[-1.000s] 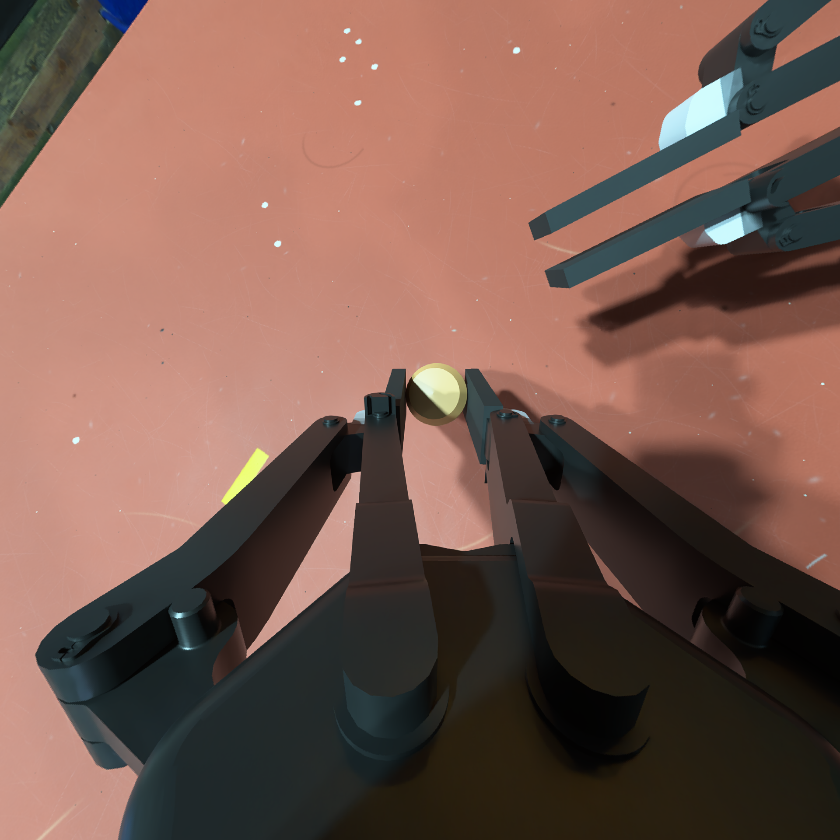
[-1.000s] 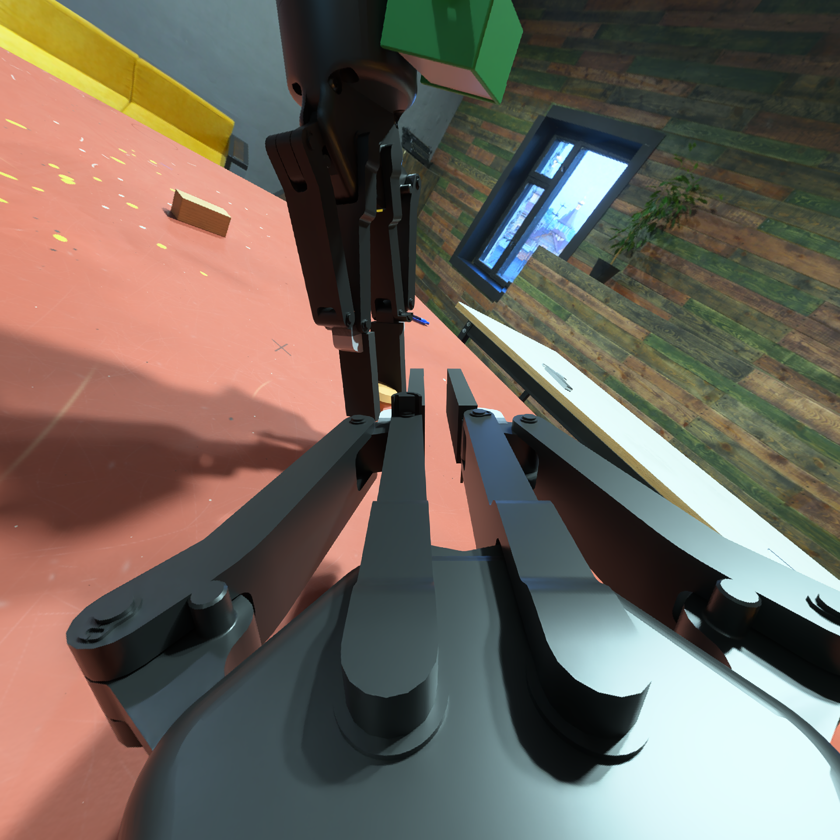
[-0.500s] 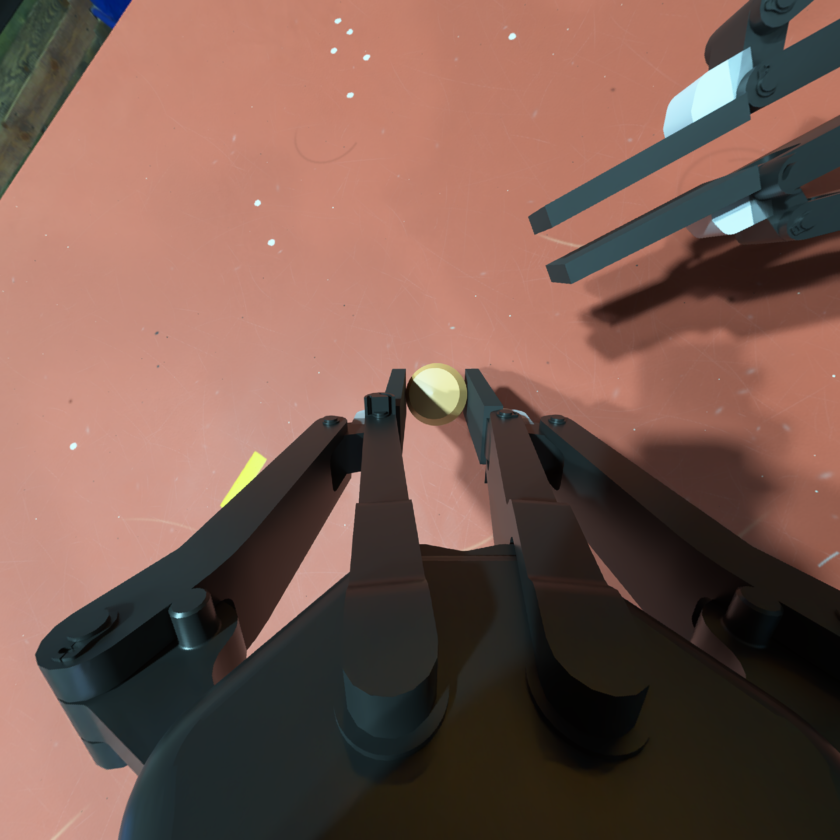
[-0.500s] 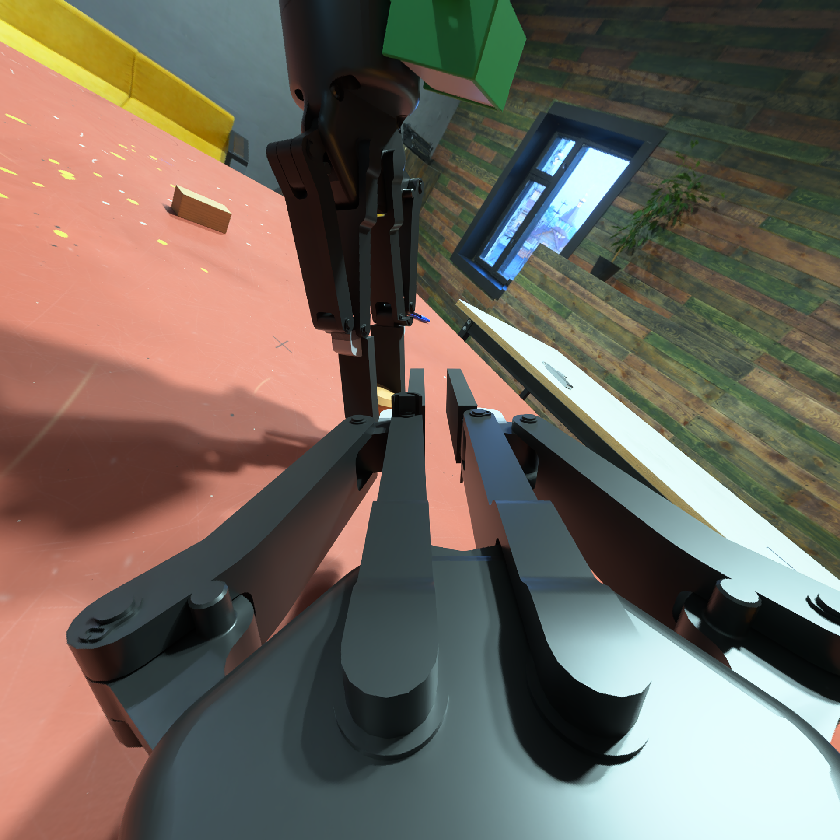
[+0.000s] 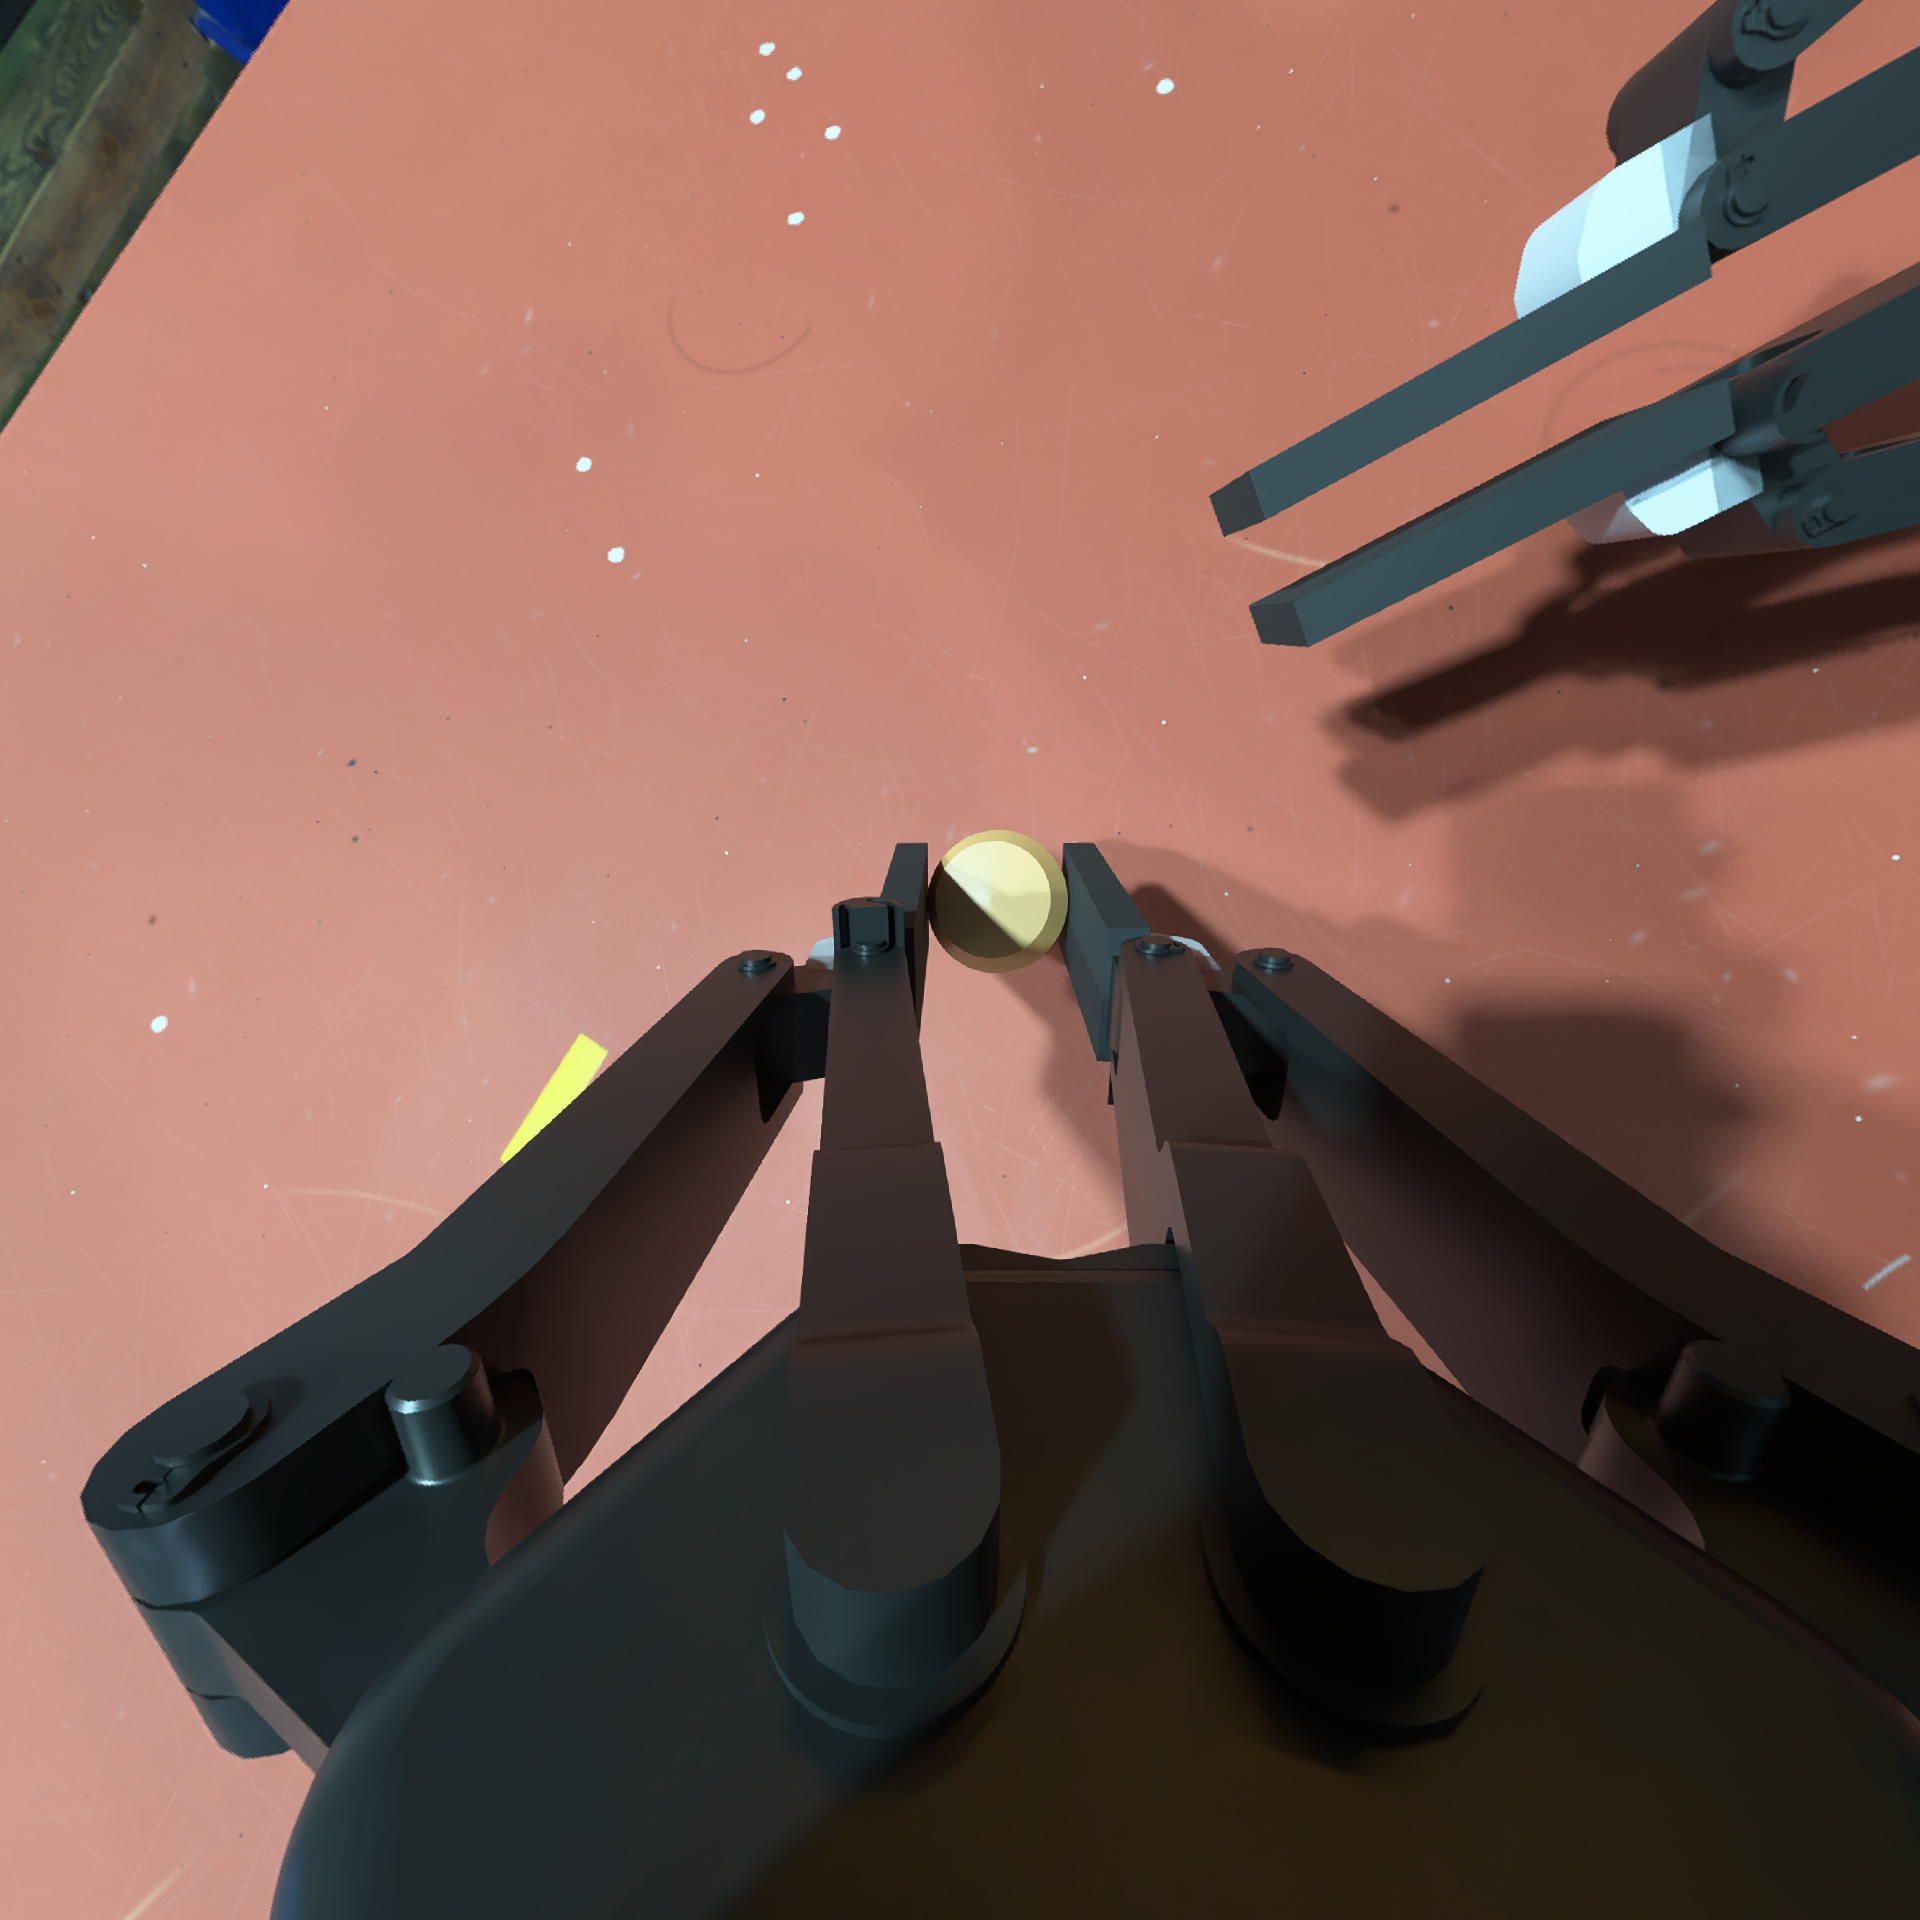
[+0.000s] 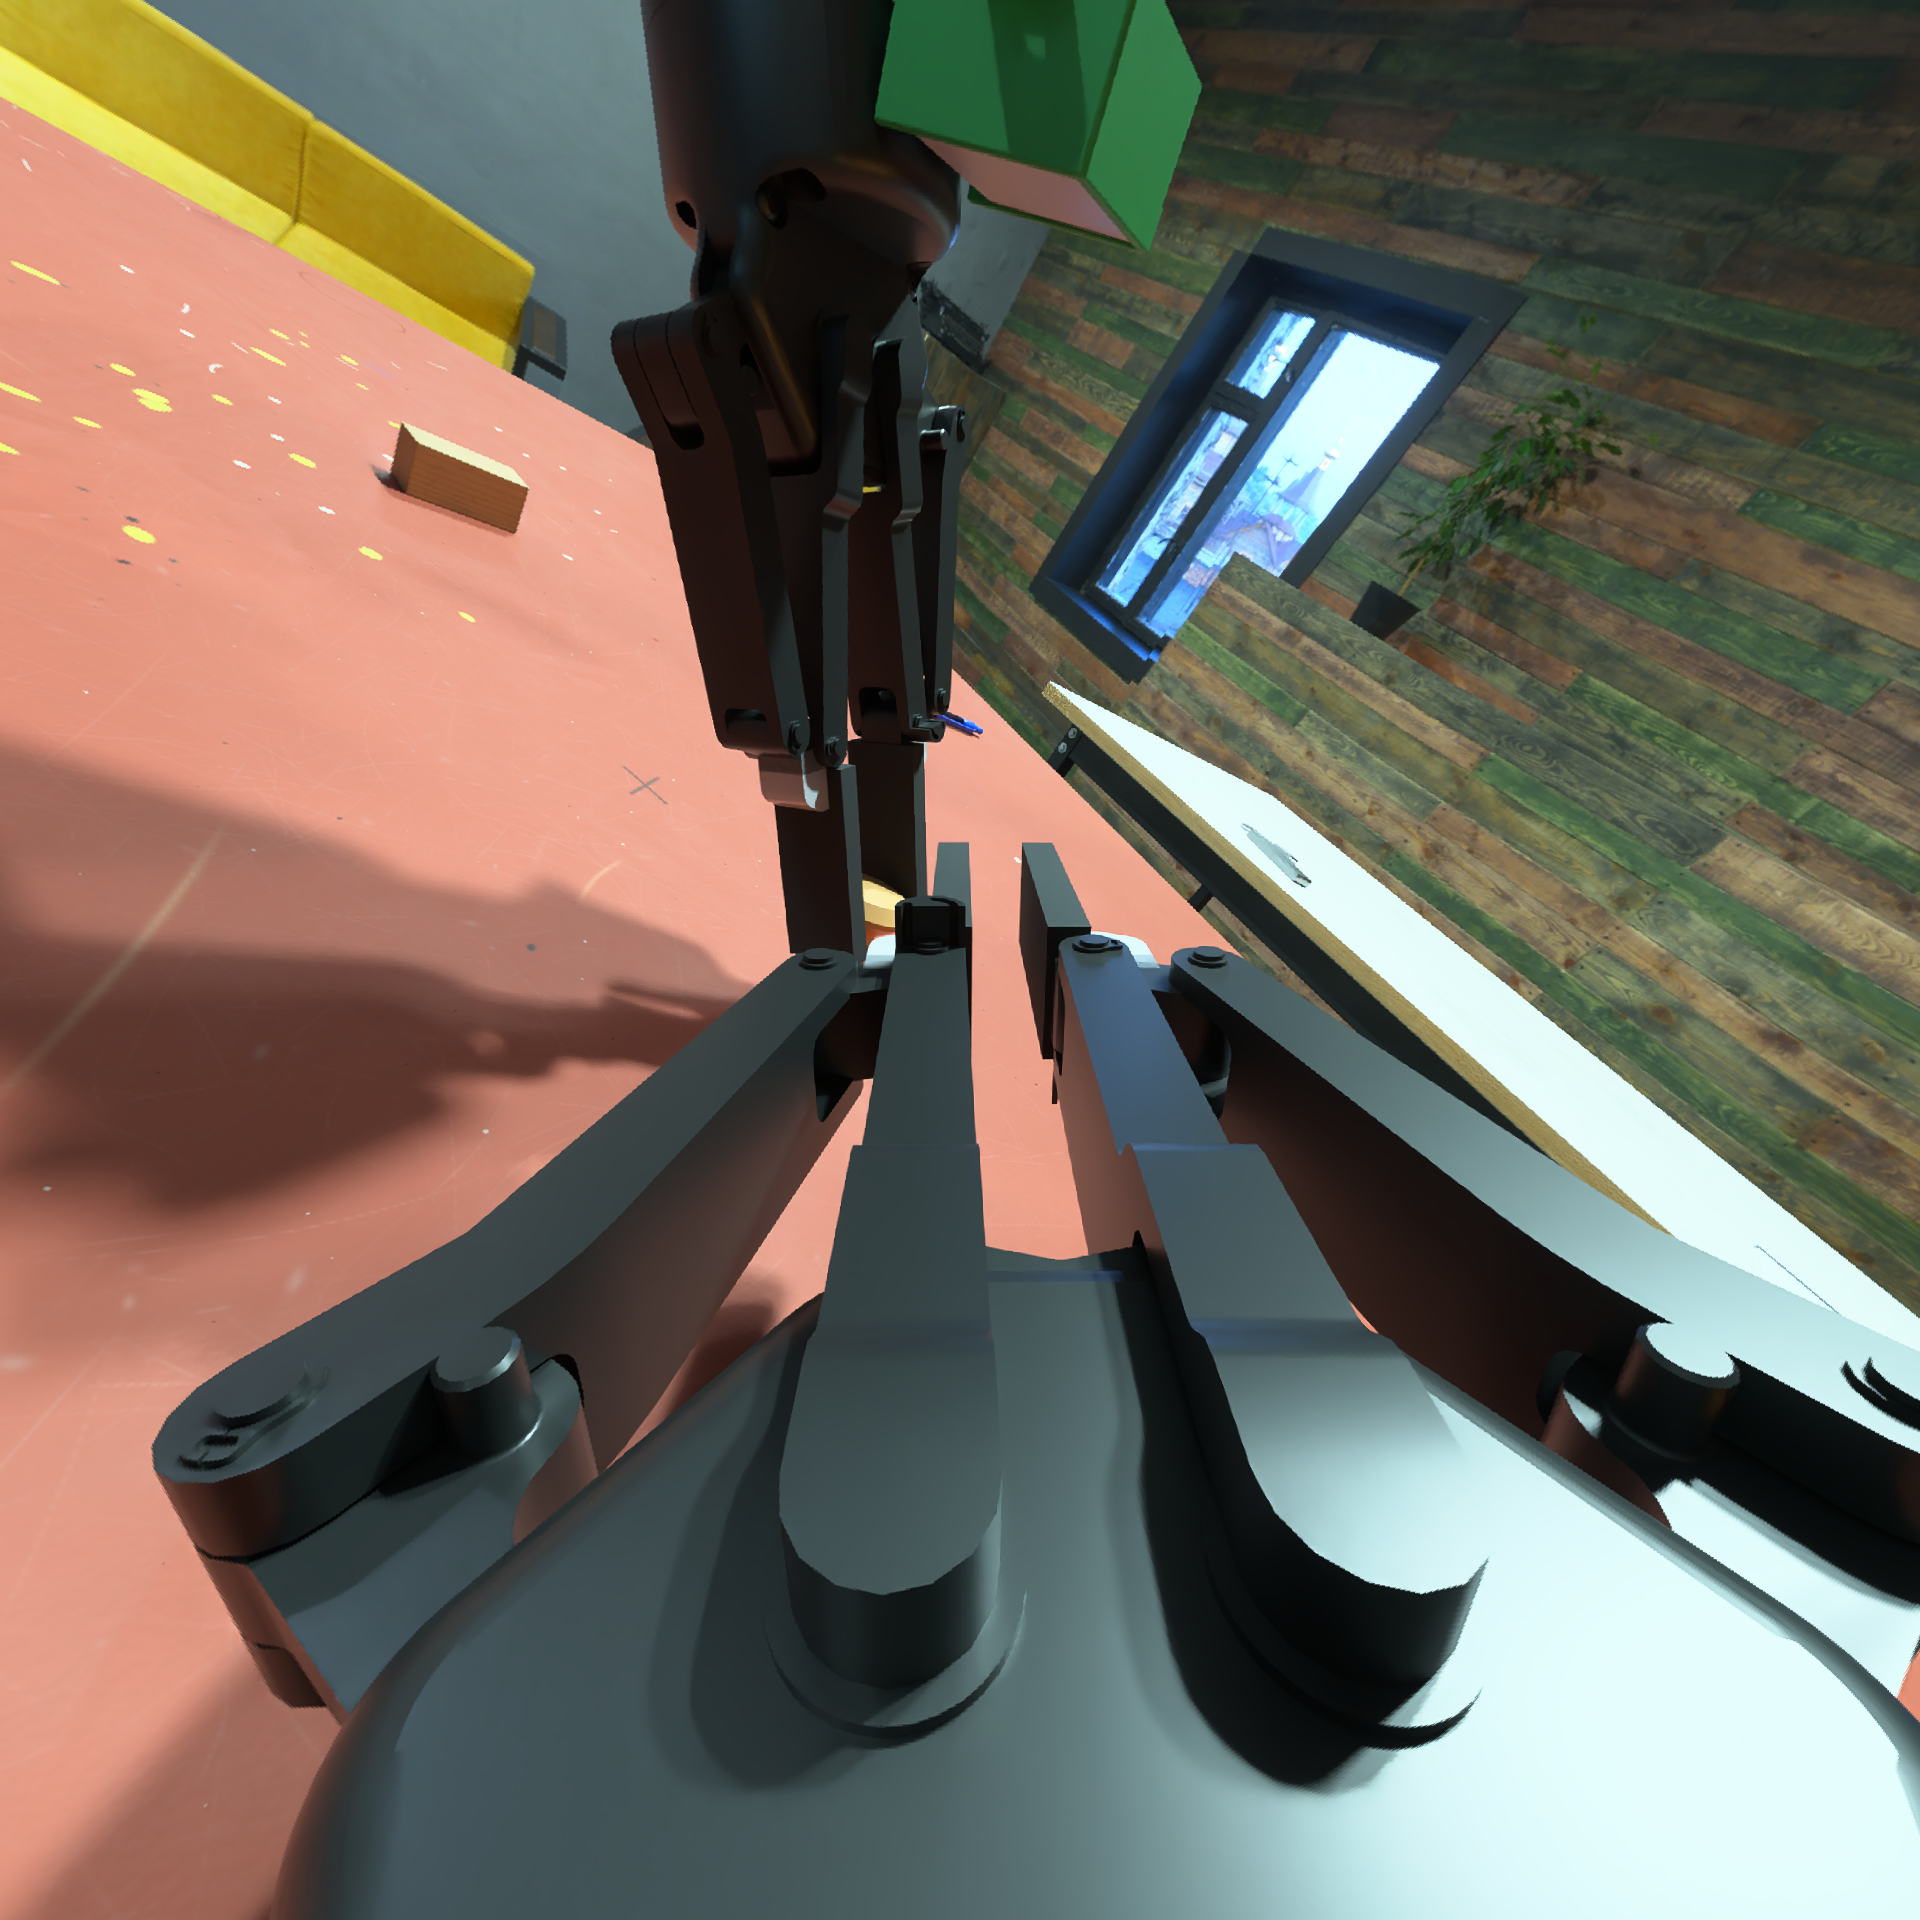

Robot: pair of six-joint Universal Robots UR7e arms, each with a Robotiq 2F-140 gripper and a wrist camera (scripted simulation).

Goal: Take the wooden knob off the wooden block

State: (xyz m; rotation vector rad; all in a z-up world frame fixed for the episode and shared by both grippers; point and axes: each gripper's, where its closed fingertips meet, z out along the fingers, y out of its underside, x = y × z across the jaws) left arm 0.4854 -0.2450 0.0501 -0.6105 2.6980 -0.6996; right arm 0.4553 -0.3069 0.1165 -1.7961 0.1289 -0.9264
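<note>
Your left hand (image 5: 995, 902) has the knob (image 5: 997, 900) off the block, with open surface (image 5: 520, 675) all around it.

Your left hand is closed on the round wooden knob, a finger touching each side, and points down at the bare red surface. Ahead and to the left lies nothing but paint flecks and a yellow strip (image 5: 553, 1096), and the surface's edge runs across the far left corner. Your right hand (image 6: 992, 868) sits well apart at upper right in the left wrist view, its fingers nearly together, a narrow gap between them, holding nothing. From the right wrist view, the wooden block (image 6: 459, 476) lies far off on the surface, well clear of both hands, near the yellow couch (image 6: 312, 177) past the far edge. A white tabletop (image 6: 1455, 997) runs beside the right edge.
</note>
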